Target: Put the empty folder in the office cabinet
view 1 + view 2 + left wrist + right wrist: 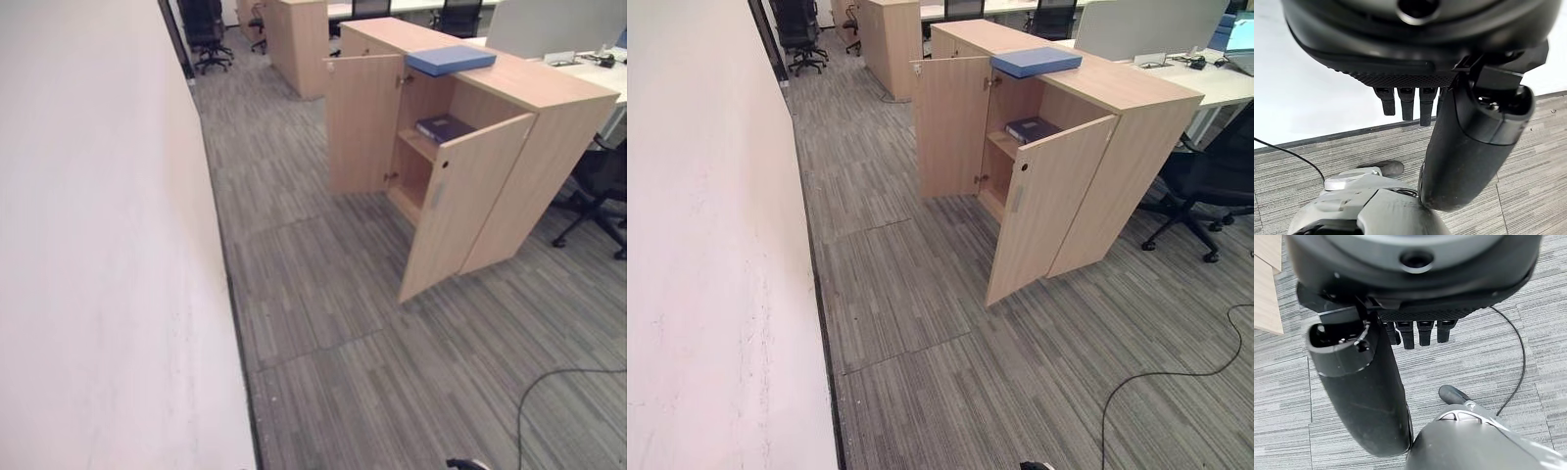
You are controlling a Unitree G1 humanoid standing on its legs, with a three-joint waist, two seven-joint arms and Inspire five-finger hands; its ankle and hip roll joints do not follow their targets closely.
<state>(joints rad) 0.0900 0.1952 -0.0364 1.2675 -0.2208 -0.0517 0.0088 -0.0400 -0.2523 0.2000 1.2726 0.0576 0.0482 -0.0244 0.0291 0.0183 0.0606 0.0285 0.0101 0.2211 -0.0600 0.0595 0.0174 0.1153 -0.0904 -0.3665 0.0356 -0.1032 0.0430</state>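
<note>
Folder [451, 60] sits atop cabinet [549, 88], both hands w/ fingers released, left hand [1469, 147] & right hand [1366, 391] hanging low, so near door [460, 196] may be clipped on approach.

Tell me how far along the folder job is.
Done: both cabinet doors stand open. In hand: nothing; left hand and right hand hang open over the carpet. Left: the blue folder lies on the cabinet top, above a dark book on the shelf.
</note>
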